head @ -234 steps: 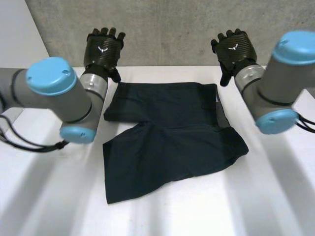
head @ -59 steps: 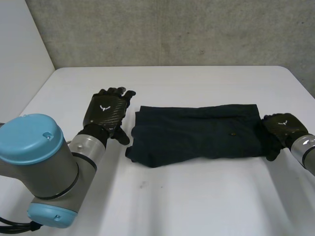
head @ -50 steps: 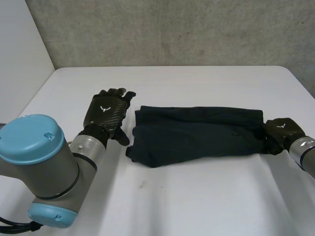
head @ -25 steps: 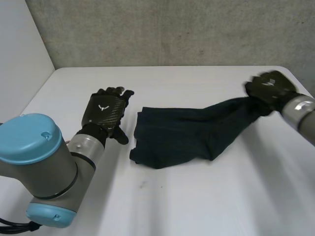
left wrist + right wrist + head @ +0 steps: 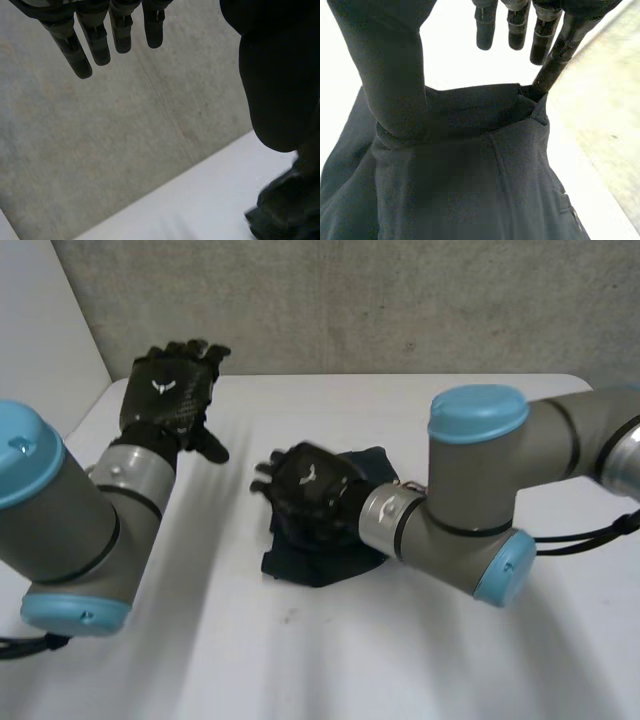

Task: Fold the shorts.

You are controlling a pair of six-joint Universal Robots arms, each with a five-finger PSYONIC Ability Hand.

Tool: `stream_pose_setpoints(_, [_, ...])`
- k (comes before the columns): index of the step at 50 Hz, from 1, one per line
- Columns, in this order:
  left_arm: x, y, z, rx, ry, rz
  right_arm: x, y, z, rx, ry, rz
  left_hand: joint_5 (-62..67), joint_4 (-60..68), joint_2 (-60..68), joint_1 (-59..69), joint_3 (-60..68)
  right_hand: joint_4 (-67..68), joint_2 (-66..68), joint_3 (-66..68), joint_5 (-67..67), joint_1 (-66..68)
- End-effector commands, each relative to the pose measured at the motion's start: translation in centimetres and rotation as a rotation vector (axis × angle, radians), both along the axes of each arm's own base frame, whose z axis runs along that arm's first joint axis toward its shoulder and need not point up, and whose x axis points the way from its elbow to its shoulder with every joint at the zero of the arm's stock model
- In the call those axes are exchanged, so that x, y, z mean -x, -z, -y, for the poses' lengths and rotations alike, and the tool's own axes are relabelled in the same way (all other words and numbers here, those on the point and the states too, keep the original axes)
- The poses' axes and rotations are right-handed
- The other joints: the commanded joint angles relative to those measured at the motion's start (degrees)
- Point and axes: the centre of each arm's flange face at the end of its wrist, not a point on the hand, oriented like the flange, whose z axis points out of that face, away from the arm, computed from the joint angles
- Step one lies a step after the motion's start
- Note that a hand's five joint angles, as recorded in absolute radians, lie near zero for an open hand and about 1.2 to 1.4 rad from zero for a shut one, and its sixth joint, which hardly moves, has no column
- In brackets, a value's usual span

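Shorts (image 5: 315,562): lying folded at the tabletop's (image 5: 400,660) middle.
Right hand (image 5: 312,487): we're moving it above them, fingers straight.
Left hand (image 5: 168,400): we're hovering near the far-left corner, fingers wide, empty.

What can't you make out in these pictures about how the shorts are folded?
- Head view: the right hand and right arm cover most of the shorts, so the layers beneath are hidden.
- Right wrist view: the thumb hides the cloth under it; the shorts run past the edge.
- Left wrist view: the thumb of the left hand blocks part of a dark shape beside it; shorts or hand, cannot tell.
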Motion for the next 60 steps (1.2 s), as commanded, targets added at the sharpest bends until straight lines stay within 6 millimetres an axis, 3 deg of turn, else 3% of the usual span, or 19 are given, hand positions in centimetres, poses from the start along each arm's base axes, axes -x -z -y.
stream_pose_setpoints(1, [2.0, -0.2, 1.3, 0.003, 0.031, -0.004, 3.0, -6.0, 2.5, -0.248, 0.209, 0.293, -0.48, 0.53, 0.63, 1.37, -0.01, -13.01, -2.85, -2.26, -11.13, -2.03])
stream_pose_setpoints(3, [3.4, 0.4, 0.9, -0.022, 0.070, 0.008, 4.8, -6.7, 4.1, -0.326, 0.299, 0.368, 0.37, 1.37, 1.48, 2.21, 0.83, -13.01, -2.85, -2.26, -11.13, -2.03])
stream_pose_setpoints(8, [7.1, 3.1, -0.4, -0.094, 0.188, 0.056, 6.8, -6.0, 6.2, -0.350, 0.436, 0.385, 0.87, 1.88, 1.98, 2.72, 1.34, -13.01, -2.85, -2.26, -11.13, -2.03])
stream_pose_setpoints(11, [8.8, 4.8, -1.0, -0.134, 0.243, 0.082, 7.4, -4.5, 6.9, -0.334, 0.500, 0.340, 1.04, 2.05, 2.15, 2.89, 1.50, -13.01, -2.85, -2.26, -11.13, -2.03])
stream_pose_setpoints(16, [9.8, 6.5, -0.8, -0.184, 0.256, 0.096, 8.5, -2.2, 8.2, -0.360, 0.546, 0.295, 1.71, 2.72, 2.82, 3.56, 2.18, -13.01, -2.85, -2.26, -11.13, -2.03])
stream_pose_setpoints(22, [10.2, 7.8, -0.8, -0.235, 0.262, 0.108, 8.5, -0.3, 8.6, -0.396, 0.535, 0.269, 4.57, 5.58, 5.68, 6.42, 5.04, -13.01, -2.85, -2.26, -11.13, -2.03])
stream_pose_setpoints(30, [8.8, 11.7, -0.2, -0.384, 0.158, 0.221, 8.2, 3.4, 8.9, -0.440, 0.539, 0.204, 6.09, 7.10, 7.20, 7.93, 6.55, -13.01, -2.85, -2.26, -11.13, -2.03])
stream_pose_setpoints(36, [7.5, 12.4, 0.3, -0.374, 0.095, 0.354, 7.9, 5.3, 8.9, -0.434, 0.526, 0.143, 6.09, 7.10, 7.20, 7.93, 6.55, -13.01, -2.85, -2.26, -11.13, -2.03])
stream_pose_setpoints(44, [7.4, 12.9, -0.4, -0.331, 0.119, 0.500, 7.8, 7.0, 8.9, -0.408, 0.515, 0.082, 4.41, 5.42, 5.52, 6.25, 4.87, -13.01, -2.85, -2.26, -11.13, -2.03])
stream_pose_setpoints(51, [7.5, 12.3, -0.5, -0.321, 0.129, 0.486, 7.8, 6.4, 8.9, -0.355, 0.503, 0.055, 4.24, 5.25, 5.35, 6.08, 4.70, -13.01, -2.85, -2.26, -11.13, -2.03])
stream_pose_setpoints(53, [7.4, 11.6, -0.5, -0.309, 0.126, 0.477, 7.9, 5.1, 8.8, -0.325, 0.497, 0.059, 4.41, 5.42, 5.52, 6.25, 4.87, -13.01, -2.85, -2.26, -11.13, -2.03])
stream_pose_setpoints(55, [7.3, 8.8, -0.4, -0.262, 0.116, 0.429, 8.0, 3.5, 8.6, -0.299, 0.493, 0.077, 4.07, 5.08, 5.18, 5.92, 4.54, -13.01, -2.85, -2.26, -11.13, -2.03])
stream_pose_setpoints(59, [6.5, 3.5, -0.8, -0.200, 0.096, 0.291, 8.5, -1.6, 8.0, -0.209, 0.504, 0.155, 4.07, 5.08, 5.18, 5.92, 4.53, -13.01, -2.85, -2.26, -11.13, -2.03])
stream_pose_setpoints(60, [6.1, 2.2, -0.9, -0.185, 0.088, 0.253, 8.9, -4.0, 7.7, -0.161, 0.525, 0.195, 4.07, 5.08, 5.18, 5.92, 4.53, -13.01, -2.85, -2.26, -11.13, -2.03])
